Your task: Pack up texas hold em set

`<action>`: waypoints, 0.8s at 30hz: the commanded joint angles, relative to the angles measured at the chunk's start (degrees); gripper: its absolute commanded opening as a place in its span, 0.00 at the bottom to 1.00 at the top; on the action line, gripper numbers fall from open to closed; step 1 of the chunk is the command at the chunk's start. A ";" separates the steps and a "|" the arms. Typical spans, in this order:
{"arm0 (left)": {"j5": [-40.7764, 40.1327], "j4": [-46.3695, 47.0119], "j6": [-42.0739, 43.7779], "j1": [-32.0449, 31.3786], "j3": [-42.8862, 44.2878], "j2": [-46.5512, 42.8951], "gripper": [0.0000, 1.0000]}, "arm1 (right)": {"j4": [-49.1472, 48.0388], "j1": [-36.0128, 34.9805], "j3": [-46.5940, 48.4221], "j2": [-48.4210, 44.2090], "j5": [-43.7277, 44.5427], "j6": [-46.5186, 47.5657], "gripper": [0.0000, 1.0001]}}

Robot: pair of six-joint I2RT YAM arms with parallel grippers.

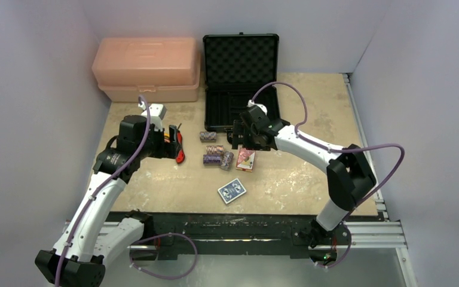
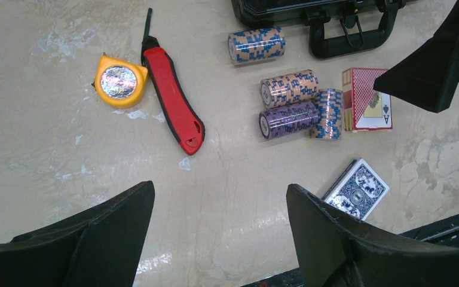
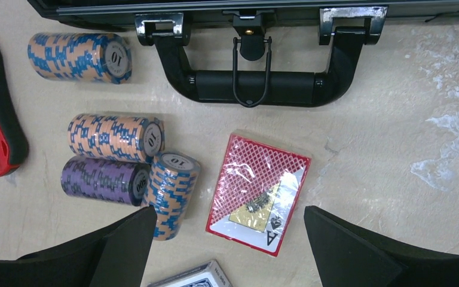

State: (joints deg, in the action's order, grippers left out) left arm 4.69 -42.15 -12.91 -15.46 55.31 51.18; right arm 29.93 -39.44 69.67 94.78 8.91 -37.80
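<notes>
The top view alone takes in the whole black briefcase (image 1: 241, 84): it sits open at the back of the table (image 1: 311, 119), its lid upright and lined with egg-crate foam, with a pink toolbox (image 1: 146, 69) just to its left. The right wrist view sees only the case's front edge but gives the detail. It shows the handle (image 3: 254, 81) lying flat on the table between two metal latches, and "10" printed on the end faces of the orange-and-blue chips. One orange-and-blue stack (image 3: 77, 57) lies on its side alone near the handle's left end. Nearer the arms, a second orange-and-blue stack (image 3: 113, 137) and a purple stack (image 3: 101, 179) lie side by side and touching, and a third orange-and-blue stack (image 3: 170, 194) sits crosswise against their ends. The red deck (image 3: 257, 191), wrapped in clear film with an ace of spades on its face, lies just beside that group. The right gripper (image 3: 230, 215) hovers above the red deck with fingers spread wide, holding nothing. The blue deck (image 2: 355, 188) lies apart from the rest, closer to the arm bases, and only its corner shows in the right wrist view. Only the left wrist view clearly shows a yellow tape measure (image 2: 119, 79) beside a red utility knife (image 2: 173, 101), both left of the chips. The left gripper (image 2: 220, 197) hangs over bare table, its fingers also spread and empty.
</notes>
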 commanded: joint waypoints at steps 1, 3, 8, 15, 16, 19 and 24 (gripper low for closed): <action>-0.29 0.46 -0.13 -0.27 2.36 -1.05 0.81 | 1.95 -0.36 4.30 1.79 5.07 -0.96 0.99; -0.29 0.48 -0.10 -0.27 2.29 -1.16 0.81 | 2.06 -0.36 4.99 3.11 5.46 -0.73 0.99; -0.60 0.46 -0.10 -0.27 2.18 -1.25 0.81 | 1.30 -0.65 5.67 5.43 2.56 0.91 0.97; -0.78 0.19 -0.20 -0.27 2.35 -0.99 0.81 | -0.31 -2.85 6.31 4.37 -3.27 -0.59 0.89; -0.82 0.21 -0.19 -0.27 2.35 -1.07 0.81 | -0.42 -3.24 6.54 4.36 -3.32 -0.99 0.86; -0.99 0.09 -0.19 -0.27 2.35 -1.24 0.81 | -0.87 -4.15 7.02 5.33 -4.62 -1.85 0.77; -1.34 0.14 -0.21 -0.27 2.26 -1.66 0.81 | -1.94 -5.04 7.24 7.26 -6.18 -3.14 0.68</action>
State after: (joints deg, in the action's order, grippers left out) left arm 4.16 -42.54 -12.91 -15.46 55.33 50.65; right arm 30.06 -43.94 74.65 101.01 4.69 -38.98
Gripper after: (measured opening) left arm 0.809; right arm 0.710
